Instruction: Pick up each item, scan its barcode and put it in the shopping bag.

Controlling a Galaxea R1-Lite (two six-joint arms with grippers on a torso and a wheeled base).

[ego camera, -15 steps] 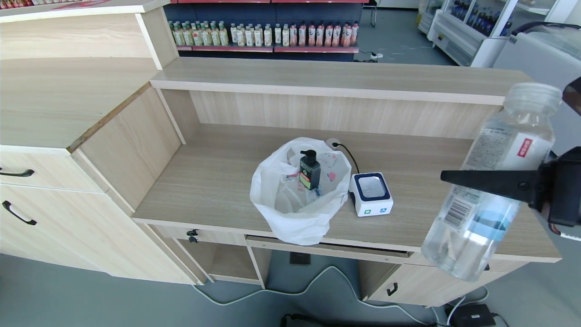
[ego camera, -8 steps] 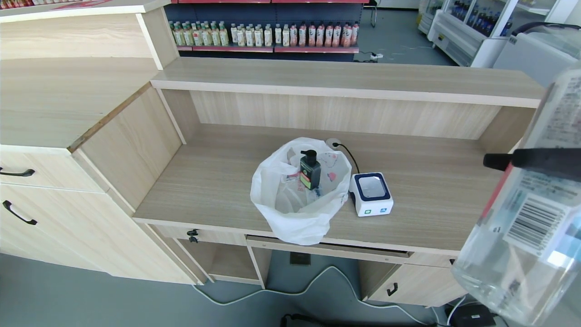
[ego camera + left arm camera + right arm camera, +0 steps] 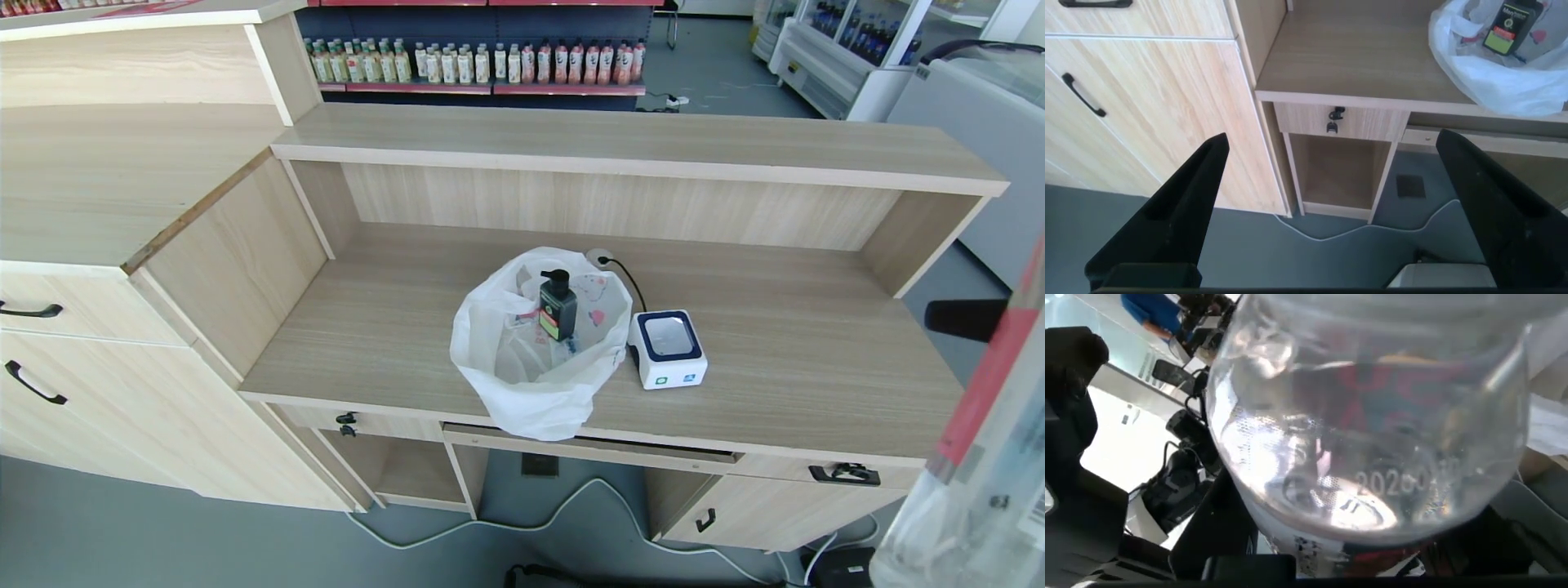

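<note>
A pump bottle (image 3: 558,306) stands in the shopping bag (image 3: 531,384); the scanner (image 3: 667,347) sits at its 3 o'clock. Right pincer (image 3: 971,320) clamps a water bottle (image 3: 971,490) off at 4 o'clock, likely awaiting scanning and bagging. Left pincer (image 3: 1331,204) gapes empty.

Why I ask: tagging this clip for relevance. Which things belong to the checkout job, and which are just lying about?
Job: water bottle in the right pincer; scanner; shopping bag; pump bottle inside it.
Lying about: shelved drinks behind the counter; display cooler; floor cable; key in a drawer lock.
</note>
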